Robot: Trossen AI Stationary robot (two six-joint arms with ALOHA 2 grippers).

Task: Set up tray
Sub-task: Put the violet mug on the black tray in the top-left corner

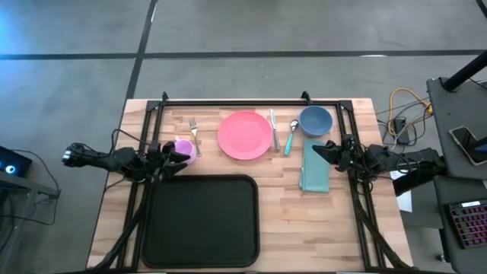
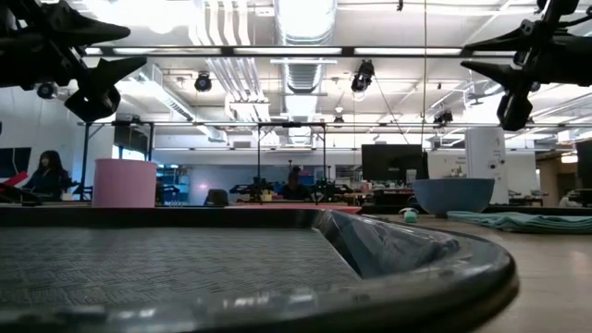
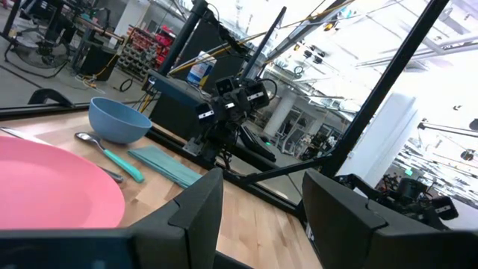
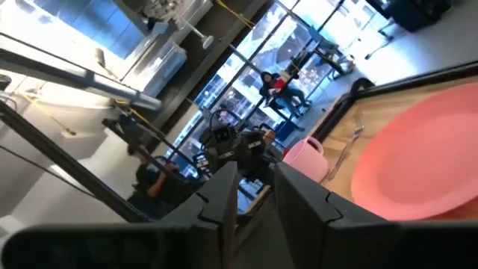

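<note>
This was a robotics lab in a large open industrial hall. Overhead ran exposed silver ducts (image 2: 294, 37) and pipes hung with lights under a high ceiling. The floor (image 1: 266, 27) was bare grey concrete marked with dark lines. The wooden counter (image 1: 319, 221) stood inside a black metal frame (image 1: 228, 101) carrying two dark arms, with loose cables (image 1: 401, 106) and a keyboard (image 1: 466, 224) beside it. Farther back stood monitors (image 2: 390, 163), more robot rigs (image 3: 230, 104), shelving and a seated person (image 2: 44, 176).
</note>
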